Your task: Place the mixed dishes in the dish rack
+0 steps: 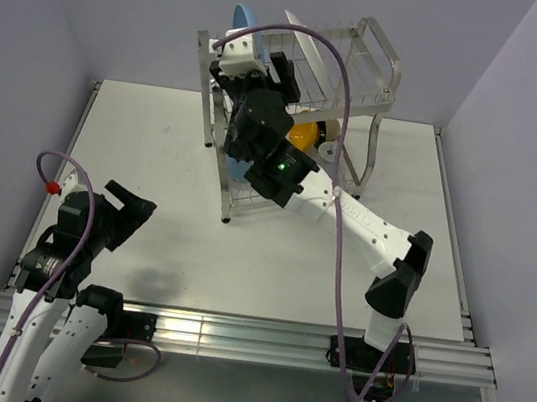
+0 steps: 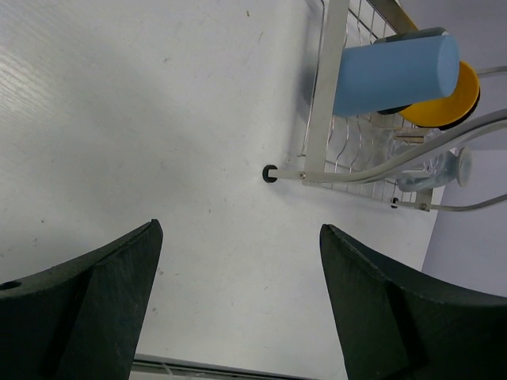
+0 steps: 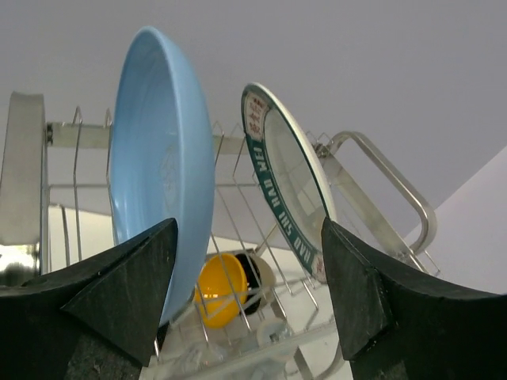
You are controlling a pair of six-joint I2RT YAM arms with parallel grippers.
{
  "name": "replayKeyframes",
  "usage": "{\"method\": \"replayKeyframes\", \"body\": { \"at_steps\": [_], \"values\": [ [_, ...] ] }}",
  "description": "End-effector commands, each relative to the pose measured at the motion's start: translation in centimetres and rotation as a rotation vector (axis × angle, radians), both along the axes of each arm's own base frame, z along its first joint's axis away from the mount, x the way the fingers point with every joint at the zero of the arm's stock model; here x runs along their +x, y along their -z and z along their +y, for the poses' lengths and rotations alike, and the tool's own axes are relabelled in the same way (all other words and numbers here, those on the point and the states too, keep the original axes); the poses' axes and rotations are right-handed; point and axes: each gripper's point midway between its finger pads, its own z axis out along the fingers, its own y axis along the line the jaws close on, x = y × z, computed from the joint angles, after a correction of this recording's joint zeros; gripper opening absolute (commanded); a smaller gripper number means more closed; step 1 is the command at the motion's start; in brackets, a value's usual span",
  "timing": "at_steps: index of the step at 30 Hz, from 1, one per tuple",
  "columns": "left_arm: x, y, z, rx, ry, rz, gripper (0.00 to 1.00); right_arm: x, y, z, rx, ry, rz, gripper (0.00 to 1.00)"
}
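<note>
Two grippers, both with jaws spread and holding nothing. The right gripper [image 3: 247,261] hangs at the upper tier of the dish rack [image 3: 396,178], its fingers [image 3: 119,305] either side of the lower edge of the light blue plate [image 3: 158,174] without closing on it. That plate stands on edge in a wire slot. The white plate with green patterned rim [image 3: 297,190] stands in a slot beside it, apart from it. We judge the slots alone hold both upright.

Below, on the lower tier, we see the yellow bowl [image 3: 218,289], the blue cup [image 2: 396,71] lying on its side, and the clear glass [image 2: 444,170].

The rack sits at the middle of the far edge of the table [image 2: 119,119]. The left gripper [image 2: 239,229] hovers over bare worktop near the near left corner, well apart from the rack, probably parked out of the right arm's way.
</note>
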Motion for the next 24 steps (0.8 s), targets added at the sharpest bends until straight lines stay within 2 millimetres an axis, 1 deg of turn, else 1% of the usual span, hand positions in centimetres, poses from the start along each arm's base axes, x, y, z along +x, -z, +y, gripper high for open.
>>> {"method": "replayKeyframes", "body": {
  "at_steps": [1, 2, 3, 4, 5, 6, 7, 8, 9, 10, 11, 12, 13, 14, 15, 16, 17, 18, 19, 20, 22, 23, 24],
  "values": [
    [0.6, -0.8, -0.7, -0.015, 0.039, -0.039, 0.86, -3.5, -2.9, -3.1, 0.143, -0.02, -0.022, 0.8],
    [0.7, -0.9, -1.0, -0.012, 0.06, -0.046, 0.87, -4.0, -2.7, -3.4, 0.196, -0.029, -0.013, 0.8],
    [0.7, -1.0, -1.5, -0.022, 0.087, -0.052, 0.87, -4.7, -2.5, -4.3, 0.221, -0.035, 0.0, 0.8],
    [1.1, -1.6, -1.7, -0.022, 0.103, -0.083, 0.87, -5.0, -1.1, -4.1, 0.252, -0.06, 0.049, 0.8],
    [1.3, -1.9, -2.2, -0.011, 0.14, -0.095, 0.87, -5.3, -0.2, -4.1, 0.26, -0.083, 0.082, 0.8],
    [1.5, -2.1, -2.3, -0.008, 0.154, -0.102, 0.88, -5.9, 0.1, -5.0, 0.291, -0.106, 0.103, 0.8],
    [1.7, -2.5, -2.5, 0.001, 0.173, -0.11, 0.89, -6.4, 1.9, -4.2, 0.315, -0.162, 0.162, 0.8],
    [2.2, -2.6, -2.7, 0.007, 0.183, -0.096, 0.89, -6.7, 4.2, -4.0, 0.298, -0.18, 0.21, 0.8],
    [2.5, -2.7, -2.8, 0.014, 0.191, -0.088, 0.89, -7.5, 4.3, -4.9, 0.339, -0.202, 0.226, 0.8],
    [2.7, -2.7, -2.8, 0.021, 0.191, -0.076, 0.89, -8.2, 6.1, -4.4, 0.393, -0.239, 0.28, 0.8],
    [3.1, -3.1, -2.8, 0.025, 0.195, -0.072, 0.89, -8.6, 9.3, -4.4, 0.369, -0.243, 0.335, 0.8],
    [3.2, -3.3, -2.8, 0.027, 0.196, -0.077, 0.89, -9.6, 9.2, -5.4, 0.42, -0.264, 0.336, 0.81],
    [3.3, -3.6, -2.8, 0.025, 0.193, -0.086, 0.9, -10.1, 10.3, -5.4, 0.47, -0.28, 0.355, 0.81],
    [3.3, -4.1, -2.8, 0.022, 0.189, -0.105, 0.9, -10.7, 13.3, -5.2, 0.449, -0.306, 0.412, 0.82],
    [3.2, -4.3, -2.9, 0.016, 0.192, -0.117, 0.9, -11.5, 13.4, -5.8, 0.484, -0.329, 0.419, 0.82],
    [3.1, -4.4, -3.0, 0.004, 0.193, -0.123, 0.9, -12.0, 14.6, -5.8, 0.511, -0.337, 0.451, 0.82],
    [2.8, -4.2, -3.3, -0.01, 0.205, -0.128, 0.91, -12.6, 17.4, -5.7, 0.489, -0.35, 0.505, 0.83],
    [2.8, -4.2, -3.5, -0.021, 0.211, -0.136, 0.91, -13.2, 17.8, -6.0, 0.507, -0.371, 0.515, 0.84],
    [2.7, -4.0, -3.8, -0.037, 0.221, -0.137, 0.91, -13.5, 18.8, -6.0, 0.523, -0.378, 0.529, 0.85],
    [2.4, -3.1, -4.2, -0.053, 0.242, -0.125, 0.92, -13.9, 21.5, -6.3, 0.497, -0.365, 0.571, 0.86],
    [2.4, -2.6, -4.8, -0.083, 0.263, -0.133, 0.92, -14.5, 23.2, -6.6, 0.536, -0.361, 0.598, 0.9],
    [2.3, -1.6, -5.1, -0.095, 0.276, -0.117, 0.92, -15.0, 25.4, -6.8, 0.52, -0.363, 0.633, 0.91],
    [2.1, -1.3, -5.7, -0.117, 0.306, -0.113, 0.93, -15.9, 25.8, -6.2, 0.542, -0.422, 0.663, 0.92]
  ]
}}
